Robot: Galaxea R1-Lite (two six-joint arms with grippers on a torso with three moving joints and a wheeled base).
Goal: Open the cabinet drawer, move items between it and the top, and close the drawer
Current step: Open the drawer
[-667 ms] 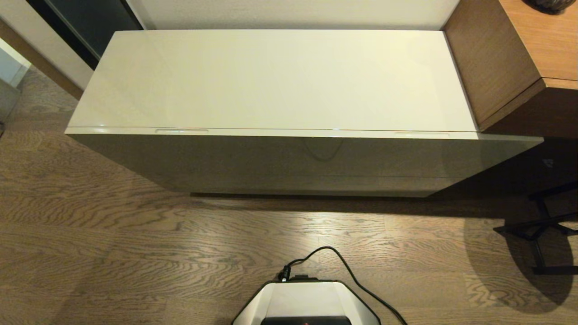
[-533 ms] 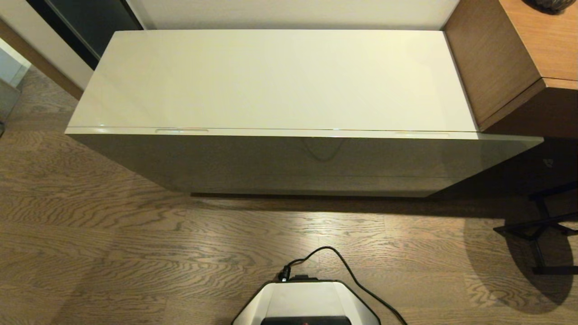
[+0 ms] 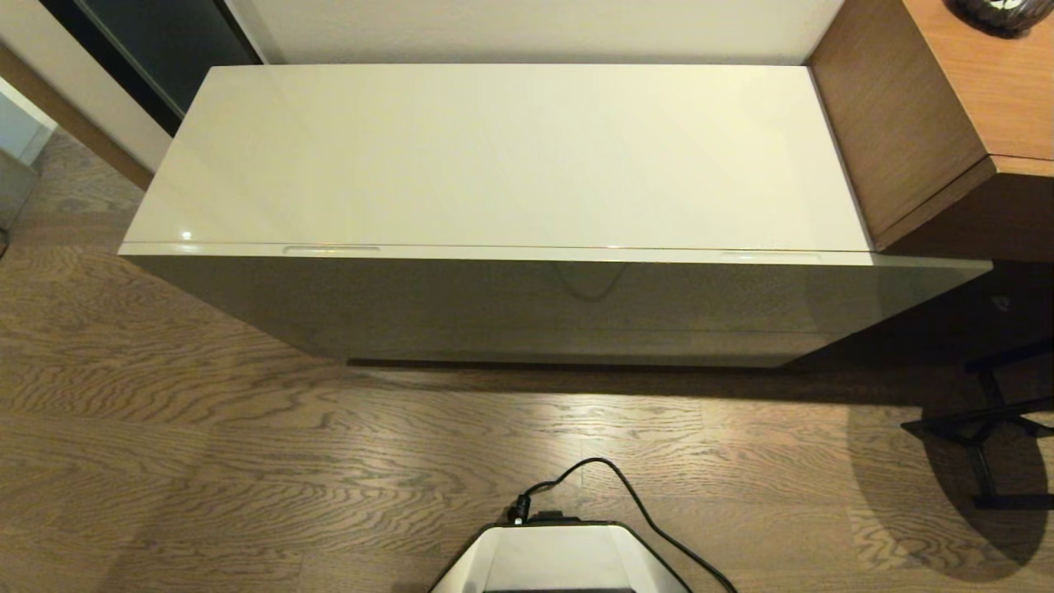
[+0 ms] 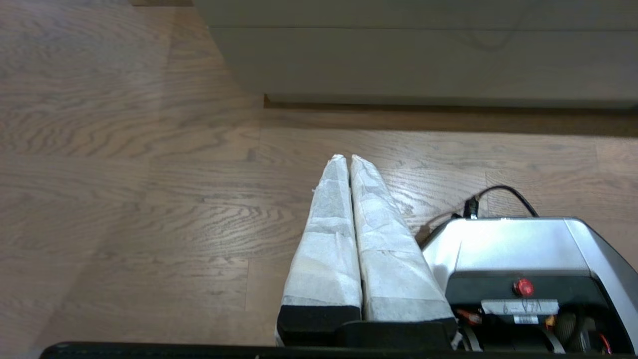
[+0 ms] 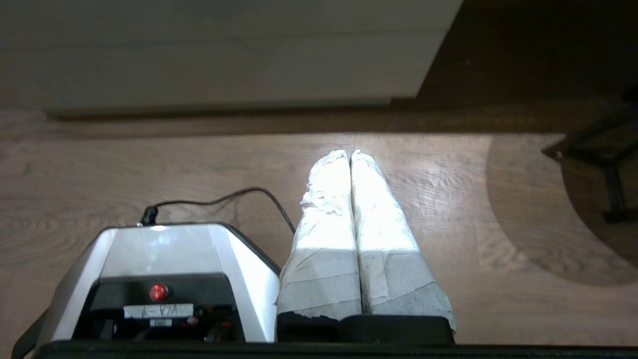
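The low cabinet's glossy cream-white top (image 3: 510,156) lies bare in the head view. Below its front edge the cabinet drawer (image 3: 527,305) is shut, with two long oval recesses (image 3: 331,249) along its rim. The items are out of view. Neither arm shows in the head view. My left gripper (image 4: 347,157) hangs over the wood floor beside my base, shut and holding nothing, well short of the drawer front (image 4: 423,60). My right gripper (image 5: 350,153) hangs the same way on the other side, shut and holding nothing.
A brown wooden desk (image 3: 980,91) butts against the cabinet's right end. Black stand legs (image 3: 988,428) sit on the floor at the right. My white base (image 3: 560,560) with its black cable (image 3: 626,494) is at the near edge.
The whole head view has slid slightly down, so the camera has moved. Nothing in the scene itself has shifted.
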